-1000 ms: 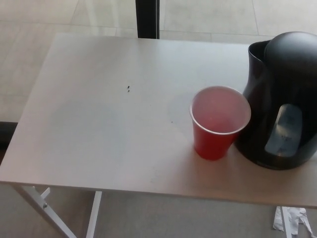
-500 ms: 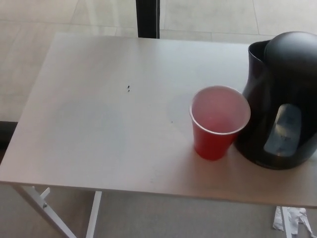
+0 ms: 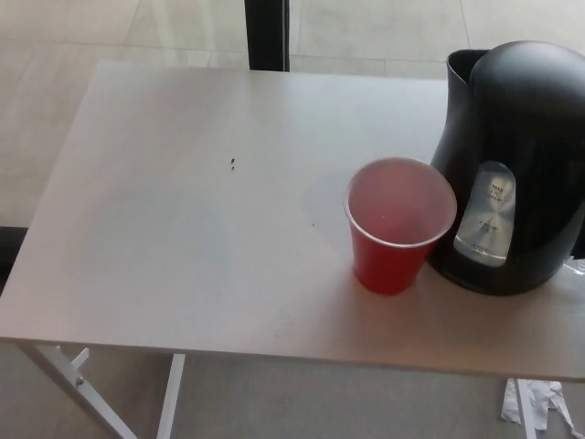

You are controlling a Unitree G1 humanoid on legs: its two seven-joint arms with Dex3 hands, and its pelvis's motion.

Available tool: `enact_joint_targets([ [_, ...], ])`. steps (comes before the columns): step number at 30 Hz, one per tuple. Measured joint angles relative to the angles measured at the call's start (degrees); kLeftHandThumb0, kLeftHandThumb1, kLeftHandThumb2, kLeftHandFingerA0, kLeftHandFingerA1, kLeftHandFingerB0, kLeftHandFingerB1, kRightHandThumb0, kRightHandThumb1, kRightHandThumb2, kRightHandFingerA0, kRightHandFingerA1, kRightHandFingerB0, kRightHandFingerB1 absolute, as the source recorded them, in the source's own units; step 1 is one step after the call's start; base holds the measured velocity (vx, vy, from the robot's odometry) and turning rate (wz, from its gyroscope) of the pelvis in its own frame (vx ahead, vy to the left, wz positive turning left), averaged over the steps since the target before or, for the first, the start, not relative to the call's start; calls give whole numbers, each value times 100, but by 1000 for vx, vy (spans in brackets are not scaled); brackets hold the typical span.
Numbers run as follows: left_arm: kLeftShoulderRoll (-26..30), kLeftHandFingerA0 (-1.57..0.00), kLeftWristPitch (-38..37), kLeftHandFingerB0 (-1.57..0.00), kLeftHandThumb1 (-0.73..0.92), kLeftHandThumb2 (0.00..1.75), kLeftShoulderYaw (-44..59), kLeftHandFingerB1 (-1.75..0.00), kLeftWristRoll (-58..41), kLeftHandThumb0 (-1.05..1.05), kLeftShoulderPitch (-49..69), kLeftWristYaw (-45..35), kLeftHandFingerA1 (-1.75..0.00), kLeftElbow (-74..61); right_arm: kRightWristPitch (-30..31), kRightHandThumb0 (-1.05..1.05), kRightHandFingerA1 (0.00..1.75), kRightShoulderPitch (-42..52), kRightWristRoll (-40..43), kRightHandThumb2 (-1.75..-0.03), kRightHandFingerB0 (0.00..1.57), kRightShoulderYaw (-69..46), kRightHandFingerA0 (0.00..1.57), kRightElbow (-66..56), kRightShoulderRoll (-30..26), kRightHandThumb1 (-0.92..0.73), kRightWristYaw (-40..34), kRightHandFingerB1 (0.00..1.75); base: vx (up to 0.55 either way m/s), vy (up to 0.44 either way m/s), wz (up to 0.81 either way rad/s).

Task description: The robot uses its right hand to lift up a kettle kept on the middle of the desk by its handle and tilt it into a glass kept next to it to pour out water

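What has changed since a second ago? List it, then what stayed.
The kettle has turned on the table: its water window, which sat lower and further right, now faces the cup, and its body stands straighter and higher in the picture. No robot hand shows. The cup and table stayed put.

No part of the robot's body seems visible in the head view.

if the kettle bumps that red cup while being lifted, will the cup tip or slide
The red plastic cup looks thin-walled and appears empty, so it is probably very light. It is narrower at the base than at the rim, so a nudge near the top would likely tip it. The black kettle stands right beside it on the smooth white table, so sliding also seems likely.
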Motion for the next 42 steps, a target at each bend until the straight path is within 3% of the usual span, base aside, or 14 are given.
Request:
enact_joint_targets([
  [7,0,-55,-31,-30,64,80,-44,-133,7,-105,2,12,-79,16,-83,-21,120,-92,-37,-64,52,-391,104,-57,612,-83,-476,45,0,0,0],
  [13,-1,-55,-32,-33,66,81,-41,-133,3,-105,5,11,-79,28,-102,-22,134,-307,34,-65,52,-776,92,-25,1161,-83,-802,45,0,0,0],
  [15,-2,-58,-32,-34,66,81,-41,-133,3,-105,5,11,-80,28,-102,-17,158,-370,48,-67,61,-842,90,-12,1259,-80,-884,52,0,0,0],
  [16,-2,-58,-32,-34,66,81,-39,-133,2,-105,4,11,-80,29,-98,-17,158,-400,50,-67,61,-885,90,-18,1317,-80,-953,52,0,0,0],
  [17,-6,-57,-31,-33,67,82,-35,-133,0,-105,3,11,-79,29,-95,-10,163,-422,50,-78,73,-909,93,-28,1367,-75,-1009,58,0,0,0],
  [18,-7,-59,-32,-33,68,81,-35,-132,0,-105,3,11,-78,29,-93,-3,132,-433,44,-115,91,-914,121,-45,1401,-56,-1058,93,0,0,0],
  [19,-8,-58,-32,-33,68,82,-40,-132,2,-105,3,12,-78,29,-110,0,165,-435,13,-124,93,-889,95,-51,1413,-49,-1118,125,0,0,0],
  [21,-8,-57,-32,-32,67,82,-41,-132,1,-105,5,12,-78,28,-207,2,164,-431,-109,-133,94,-788,97,-32,1408,-44,-1226,141,0,0,0],
  [22,-9,-55,-32,-33,67,81,-41,-132,1,-105,5,12,-78,28,-239,-3,172,-430,-133,-134,85,-766,94,-17,1407,-45,-1251,158,0,0,0],
  [23,-12,-57,-31,-36,66,80,-41,-130,0,-105,4,11,-78,27,-315,-6,175,-425,-190,-135,85,-719,93,37,1407,-43,-1302,157,0,0,0],
  [25,-16,-58,-31,-36,66,81,-40,-132,0,-105,0,8,-80,24,-428,-16,175,-410,-278,-114,74,-665,90,140,1407,-50,-1372,162,0,0,0],
  [29,-20,-58,-31,-34,68,81,-39,-131,-2,-105,-5,6,-78,24,-658,-18,175,-395,-443,-107,72,-534,85,300,1350,-54,-1513,163,0,0,0],
  [41,-22,-55,-31,-31,66,81,-41,-132,-2,-105,1,4,-79,24,-1267,-12,175,-389,-828,-114,72,-284,88,598,1204,-53,-1905,163,0,0,0],
  [42,-22,-55,-31,-32,66,81,-41,-133,-2,-105,1,4,-79,24,-1308,-13,170,-389,-845,-112,77,-277,84,614,1203,-50,-1934,153,0,0,0],
])
